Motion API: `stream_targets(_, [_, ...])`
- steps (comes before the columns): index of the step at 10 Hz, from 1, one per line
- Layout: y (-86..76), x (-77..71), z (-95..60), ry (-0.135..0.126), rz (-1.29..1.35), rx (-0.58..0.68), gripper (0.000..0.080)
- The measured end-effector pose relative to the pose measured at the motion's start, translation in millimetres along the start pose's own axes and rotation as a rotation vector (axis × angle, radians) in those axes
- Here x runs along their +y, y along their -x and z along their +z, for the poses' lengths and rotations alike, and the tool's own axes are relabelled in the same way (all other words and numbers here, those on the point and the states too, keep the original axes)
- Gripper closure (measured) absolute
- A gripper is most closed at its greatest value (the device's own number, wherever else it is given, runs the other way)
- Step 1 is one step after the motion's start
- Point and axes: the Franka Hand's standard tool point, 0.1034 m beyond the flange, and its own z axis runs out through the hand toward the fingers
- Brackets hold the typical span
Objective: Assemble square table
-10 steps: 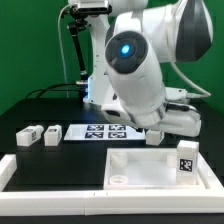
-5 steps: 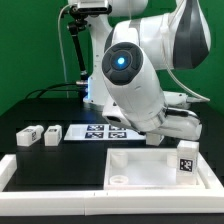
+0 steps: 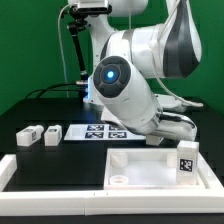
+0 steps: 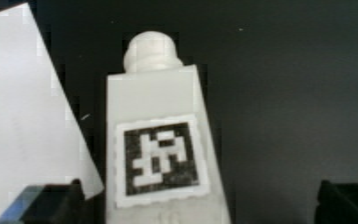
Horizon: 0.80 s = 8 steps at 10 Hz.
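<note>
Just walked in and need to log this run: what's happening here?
A robot arm is assembling a small white table. Its open fingers straddle a tagged leg lying on the black work surface, without gripping it. The square top lies in front, one leg upright at its edge on the exterior view's right; two loose legs sit on the exterior view's left.

The white, tray-like square top (image 3: 150,170) lies flat. A tagged leg (image 3: 186,160) stands upright at its corner on the exterior view's right. A second leg (image 3: 27,136) and third leg (image 3: 50,133) lie side by side at the exterior view's left.
</note>
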Motion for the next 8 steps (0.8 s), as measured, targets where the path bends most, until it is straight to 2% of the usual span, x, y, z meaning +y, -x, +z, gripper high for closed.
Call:
stream_targets(1, [-0.5, 0.3, -0.2, -0.001, 0.001, 0.001, 0.015])
stream_targets(3, [-1.1, 0.8, -0.6, -0.002, 0.002, 0.002, 0.0408])
stream_targets(4, [-1.2, 0.9, -0.8, -0.003, 0.002, 0.003, 0.0408])
stream_targets(5, [-1.4, 1.2, -0.9, -0.004, 0.003, 0.003, 0.0509])
stream_targets(8, [-1.6, 1.6, -1.3, -0.005, 0.004, 0.003, 0.0509])
